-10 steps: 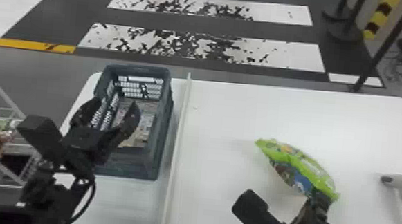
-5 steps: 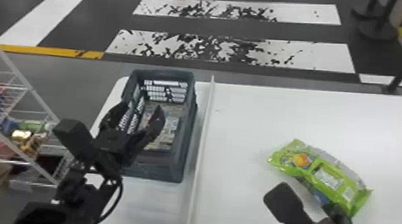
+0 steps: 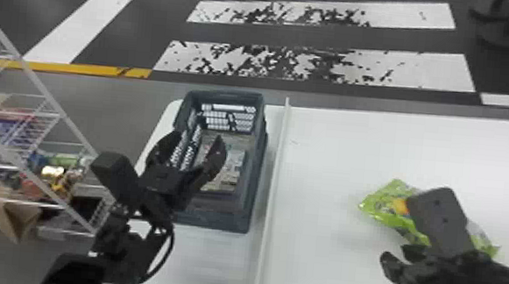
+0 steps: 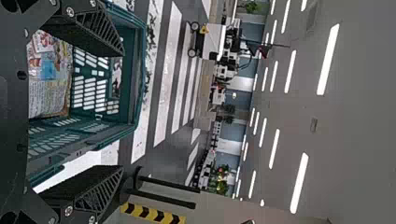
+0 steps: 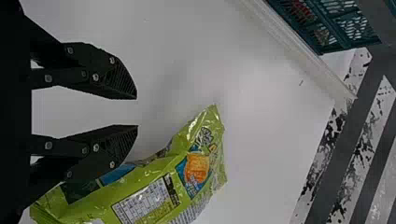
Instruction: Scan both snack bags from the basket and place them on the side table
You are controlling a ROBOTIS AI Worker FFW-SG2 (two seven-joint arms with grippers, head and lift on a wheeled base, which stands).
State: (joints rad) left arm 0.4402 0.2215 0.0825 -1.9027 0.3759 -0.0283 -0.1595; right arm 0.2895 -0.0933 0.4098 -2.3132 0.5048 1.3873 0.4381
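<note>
Right of the basket (image 3: 216, 216), the green snack bag (image 5: 154, 186) is lying near the right gripper (image 5: 137, 112), whose fingers are standing apart; presumably reaching for it, that gripper should be moving in low to grasp the bag. By the basket, the left gripper (image 4: 123, 112) is also spreading its fingers.

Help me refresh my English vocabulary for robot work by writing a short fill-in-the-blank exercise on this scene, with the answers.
The snack bag lying on the white table is mainly bright ____.
In the head view, the basket stands to the ____ of the long white strip.
Of the basket and the snack bag, the left gripper is nearer to the ____.
The right gripper is open and holds ____.

Missing words: green; left; basket; nothing.
</note>
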